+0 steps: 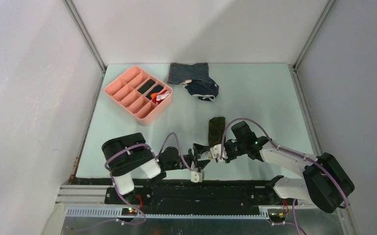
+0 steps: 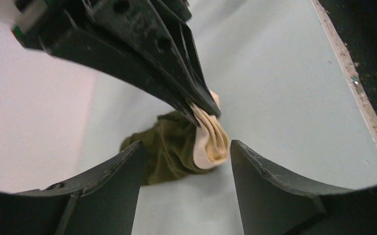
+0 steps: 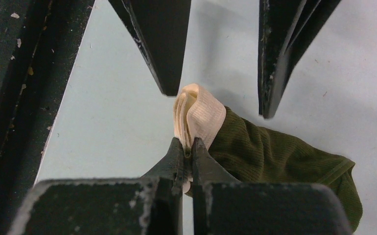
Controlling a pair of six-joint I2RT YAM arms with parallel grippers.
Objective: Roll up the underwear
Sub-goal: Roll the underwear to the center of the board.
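Note:
The underwear [image 1: 216, 129] is a dark olive-green cloth with a cream waistband, lying lengthwise on the table near the front. My right gripper [image 3: 186, 147] is shut on the cream waistband [image 3: 199, 115], which is folded into several layers; the green cloth [image 3: 279, 156] trails off to the right. In the top view the right gripper [image 1: 218, 152] sits at the cloth's near end. My left gripper [image 2: 185, 161] is open and empty, its fingers facing the waistband [image 2: 210, 139] from just in front; it shows in the top view [image 1: 200, 155] just left of the right gripper.
A pink divided tray [image 1: 138, 93] with small dark and red items stands at the back left. A blue-grey striped garment [image 1: 188, 72] and a navy white-trimmed garment [image 1: 203, 90] lie at the back. The table's dark front edge [image 2: 360, 93] runs close by.

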